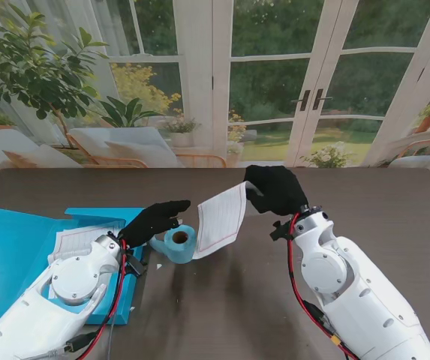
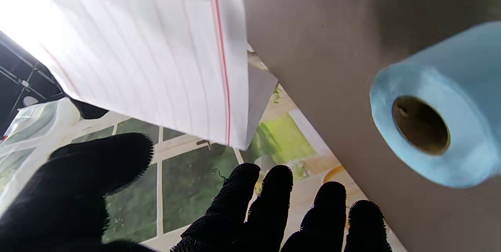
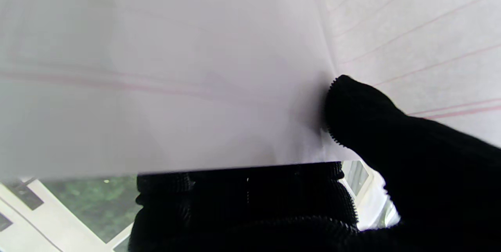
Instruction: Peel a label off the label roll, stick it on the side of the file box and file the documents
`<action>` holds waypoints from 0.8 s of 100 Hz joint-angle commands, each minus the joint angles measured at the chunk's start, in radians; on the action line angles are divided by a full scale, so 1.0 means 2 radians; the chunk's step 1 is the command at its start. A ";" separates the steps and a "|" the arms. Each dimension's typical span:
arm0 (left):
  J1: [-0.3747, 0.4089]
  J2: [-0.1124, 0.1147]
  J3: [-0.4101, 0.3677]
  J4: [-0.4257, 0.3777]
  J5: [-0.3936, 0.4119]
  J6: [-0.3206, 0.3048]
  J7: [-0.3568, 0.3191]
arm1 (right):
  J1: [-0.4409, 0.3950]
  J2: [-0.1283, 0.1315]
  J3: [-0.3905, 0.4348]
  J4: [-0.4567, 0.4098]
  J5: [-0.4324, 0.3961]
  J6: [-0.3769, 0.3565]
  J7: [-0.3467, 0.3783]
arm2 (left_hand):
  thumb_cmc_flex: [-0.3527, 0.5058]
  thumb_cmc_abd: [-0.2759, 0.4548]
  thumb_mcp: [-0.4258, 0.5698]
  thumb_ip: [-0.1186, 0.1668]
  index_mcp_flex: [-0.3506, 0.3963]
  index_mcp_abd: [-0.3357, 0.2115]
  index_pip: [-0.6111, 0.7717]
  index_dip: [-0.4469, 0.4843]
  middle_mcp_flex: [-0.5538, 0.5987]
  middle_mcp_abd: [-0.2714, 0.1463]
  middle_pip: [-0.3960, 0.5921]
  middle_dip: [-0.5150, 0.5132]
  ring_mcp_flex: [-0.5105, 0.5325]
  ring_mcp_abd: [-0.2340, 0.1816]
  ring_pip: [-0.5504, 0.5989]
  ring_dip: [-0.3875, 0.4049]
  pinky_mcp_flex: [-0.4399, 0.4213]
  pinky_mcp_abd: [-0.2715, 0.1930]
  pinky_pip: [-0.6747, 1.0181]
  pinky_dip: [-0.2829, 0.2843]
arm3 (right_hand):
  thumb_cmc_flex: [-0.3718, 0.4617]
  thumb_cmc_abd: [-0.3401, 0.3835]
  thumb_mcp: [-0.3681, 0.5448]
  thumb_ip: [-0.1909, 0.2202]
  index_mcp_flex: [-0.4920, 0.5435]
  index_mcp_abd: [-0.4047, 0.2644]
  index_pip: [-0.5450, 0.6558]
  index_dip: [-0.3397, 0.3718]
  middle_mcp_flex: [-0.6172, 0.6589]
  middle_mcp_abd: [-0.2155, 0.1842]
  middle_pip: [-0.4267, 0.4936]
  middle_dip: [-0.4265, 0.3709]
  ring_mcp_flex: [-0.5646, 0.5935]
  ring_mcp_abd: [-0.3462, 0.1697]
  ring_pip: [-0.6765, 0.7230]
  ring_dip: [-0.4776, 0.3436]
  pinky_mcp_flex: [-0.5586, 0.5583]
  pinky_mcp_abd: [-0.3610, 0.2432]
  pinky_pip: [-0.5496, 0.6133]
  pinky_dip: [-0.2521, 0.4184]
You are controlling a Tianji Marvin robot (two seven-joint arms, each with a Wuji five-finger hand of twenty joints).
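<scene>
My right hand (image 1: 276, 189) is shut on the top edge of a white lined document sheet (image 1: 221, 220) with a red border, holding it lifted over the table's middle. In the right wrist view the thumb (image 3: 364, 115) presses the sheet (image 3: 195, 87) against the fingers. The blue label roll (image 1: 178, 243) stands on its end on the table just beside the sheet's lower end. My left hand (image 1: 153, 220) is open, fingers spread, hovering next to the roll (image 2: 438, 107) and near the sheet (image 2: 148, 60). The blue file box (image 1: 19, 255) lies open at the left with another paper (image 1: 79, 241) inside it.
The dark table (image 1: 237, 300) stretches to the right and toward me. Behind it are large windows (image 1: 275, 75) with garden plants and chairs outside. My left forearm (image 1: 64, 292) lies over the file box's right edge.
</scene>
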 commanded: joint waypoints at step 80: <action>-0.063 -0.012 0.054 0.082 -0.145 -0.042 -0.091 | -0.022 -0.018 -0.016 -0.047 0.027 0.004 -0.029 | -0.076 -0.018 0.025 -0.067 0.053 0.005 0.045 0.042 0.063 -0.001 0.028 0.075 0.060 0.019 0.059 0.091 0.032 0.003 0.040 0.089 | 0.024 -0.005 0.043 -0.003 -0.015 -0.001 0.019 0.012 0.019 0.022 0.012 0.009 0.012 0.002 0.000 0.002 0.133 -0.006 0.009 0.016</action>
